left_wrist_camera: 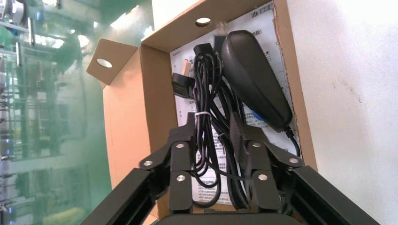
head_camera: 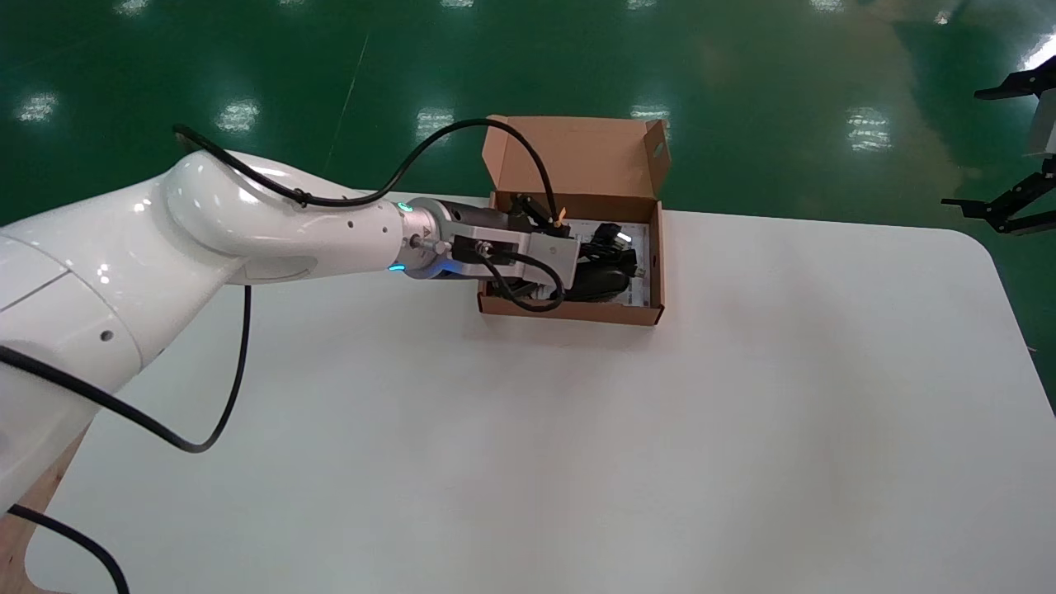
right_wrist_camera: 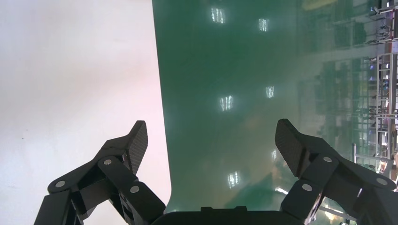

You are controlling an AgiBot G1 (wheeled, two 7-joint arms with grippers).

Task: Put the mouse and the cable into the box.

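Mouse (left_wrist_camera: 256, 79): black, lying inside the open cardboard box (left_wrist_camera: 126, 117), just beyond and to one side of the left end effector (left_wrist_camera: 213, 123), its flank touching the cable. Judged already placed.

Cable (left_wrist_camera: 206, 108): black, coiled into a long bundle and bound with a white tie. It lies on the printed sheet (left_wrist_camera: 184, 52) that lines the box floor, running straight out ahead of the left end effector and between its fingers.

Left end effector: reached down into the box, jaws narrow and closed about the near end of the cable bundle, with both pads apparently in contact with it.

Right end effector (right_wrist_camera: 211, 133): moving beyond the far edge of the surface (head_camera: 577, 454), over the green floor, well apart from the box, jaws spread wide and holding nothing.

Box: lid flap standing up on the side opposite the robot, both items within its walls.

Progress: both items appear to be inside. Judged outstanding: release of the cable and withdrawal of the left end effector clear of the walls.
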